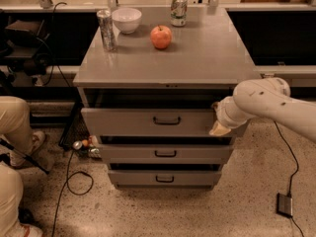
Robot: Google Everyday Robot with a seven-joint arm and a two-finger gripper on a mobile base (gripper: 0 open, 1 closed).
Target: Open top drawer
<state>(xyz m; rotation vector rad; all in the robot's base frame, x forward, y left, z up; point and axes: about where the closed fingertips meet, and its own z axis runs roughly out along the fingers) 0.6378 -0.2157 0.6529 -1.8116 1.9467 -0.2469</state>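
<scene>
The top drawer is the widest, tallest grey front of the cabinet, with a small black bar handle at its centre. A dark gap shows above its front, under the cabinet top. Its inside is hidden. My gripper is at the end of the white arm, which reaches in from the right. It sits against the right end of the top drawer's front, well to the right of the handle.
The middle drawer and bottom drawer sit below. On the cabinet top stand an apple, a white bowl and two cans. A person's legs are at left. A cable and a small black box lie on the floor.
</scene>
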